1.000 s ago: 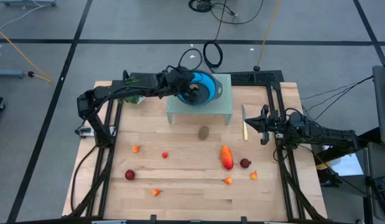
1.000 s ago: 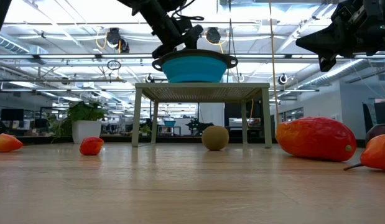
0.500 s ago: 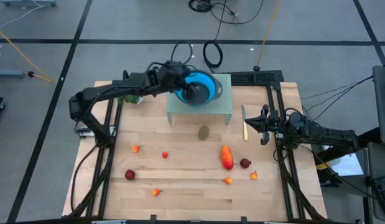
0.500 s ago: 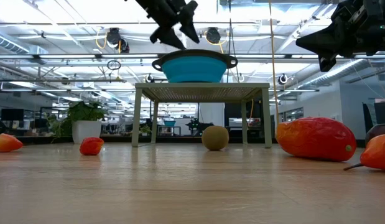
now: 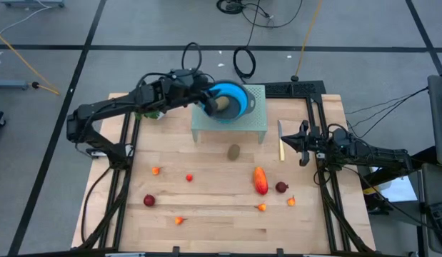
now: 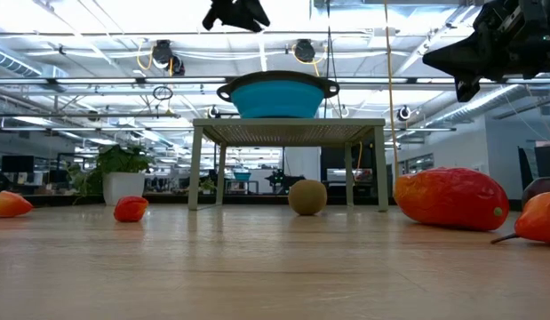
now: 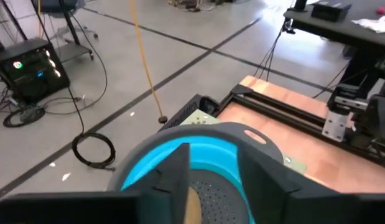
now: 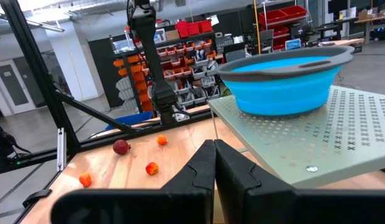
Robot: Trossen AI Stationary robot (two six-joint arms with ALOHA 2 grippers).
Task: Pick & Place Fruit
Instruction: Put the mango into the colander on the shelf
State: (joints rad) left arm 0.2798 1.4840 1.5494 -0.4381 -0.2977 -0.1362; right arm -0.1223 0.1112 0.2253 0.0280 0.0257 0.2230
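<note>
Dark fingers (image 7: 173, 177) of the left gripper (image 5: 204, 101) stand apart with nothing between them, up above the left rim of the blue bowl (image 5: 237, 95) in the upper middle of the overhead frame. In the level view this gripper (image 6: 237, 13) hangs at the top edge, clear of the bowl (image 6: 277, 96). One brown kiwi (image 5: 222, 106) lies inside the bowl, which sits on a pale perforated stand (image 5: 253, 126).

Below the stand, the second kiwi (image 5: 234, 151) rests on the wooden table (image 5: 206, 235). Lower right lie the long orange-red piece (image 5: 260, 180) and a dark red round one (image 5: 281, 187) just beside it; another dark red one (image 5: 149, 200) sits lower left. Tiny orange-red pieces (image 5: 156, 170) are scattered across the lower half.

At the right edge, the right gripper (image 5: 301, 147) waits with its fingers pressed together, near the yellow-handled knife (image 5: 281, 148).
</note>
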